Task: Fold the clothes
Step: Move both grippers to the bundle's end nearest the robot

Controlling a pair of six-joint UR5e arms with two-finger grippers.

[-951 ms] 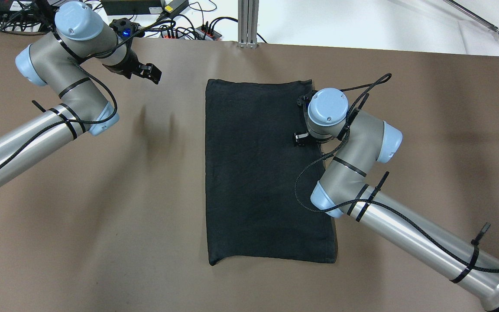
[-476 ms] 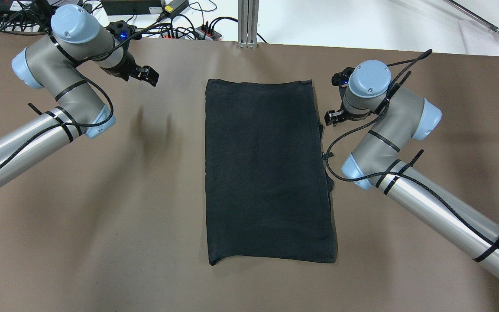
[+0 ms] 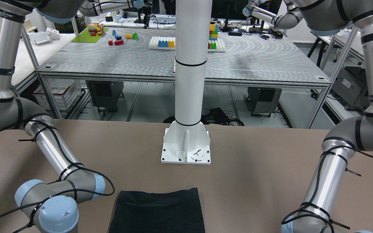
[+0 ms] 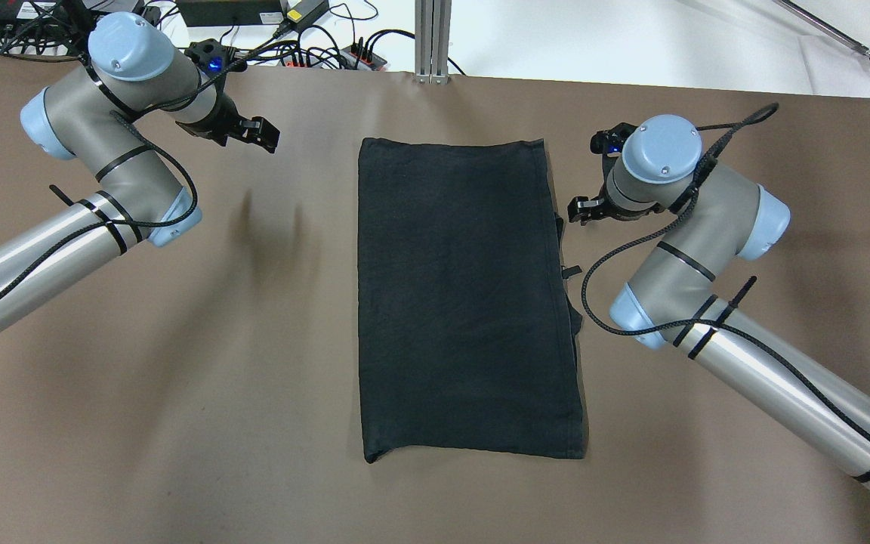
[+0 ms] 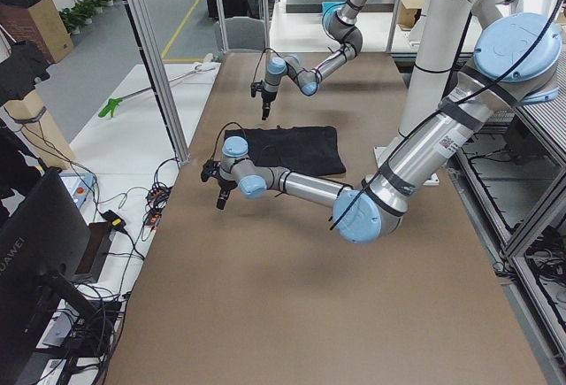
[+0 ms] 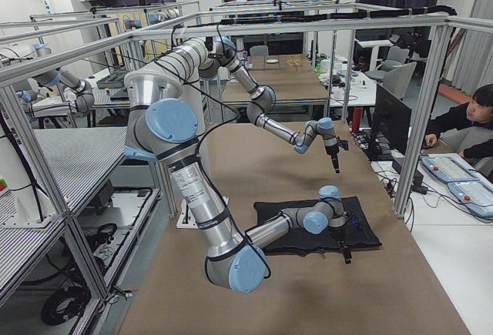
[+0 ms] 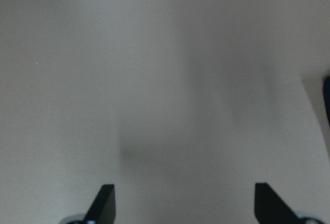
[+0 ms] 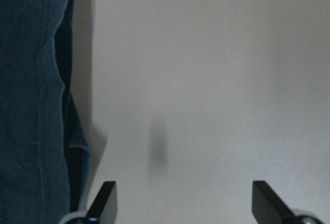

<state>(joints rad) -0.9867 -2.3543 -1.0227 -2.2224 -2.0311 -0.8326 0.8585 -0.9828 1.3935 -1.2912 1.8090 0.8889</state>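
A black garment (image 4: 465, 295) lies folded in a long rectangle in the middle of the brown table (image 4: 178, 378). Its near end shows in the front-facing view (image 3: 157, 210). My right gripper (image 4: 584, 210) is open and empty, above bare table just right of the garment's right edge. The right wrist view shows its gripper (image 8: 184, 203) open, with the garment's edge (image 8: 31, 105) to the left. My left gripper (image 4: 257, 134) is open and empty over bare table at the far left, well apart from the garment. The left wrist view shows its gripper (image 7: 185, 203) open over bare table.
A white post on a base plate (image 3: 186, 155) stands at the robot's side of the table. Cables and power strips (image 4: 314, 45) lie beyond the table's far edge. Small folds stick out along the garment's right edge (image 4: 572, 302).
My right gripper has moved off the garment's upper right part, to the right and away from the robot, and now hangs beside the edge. My left arm has shifted slightly.
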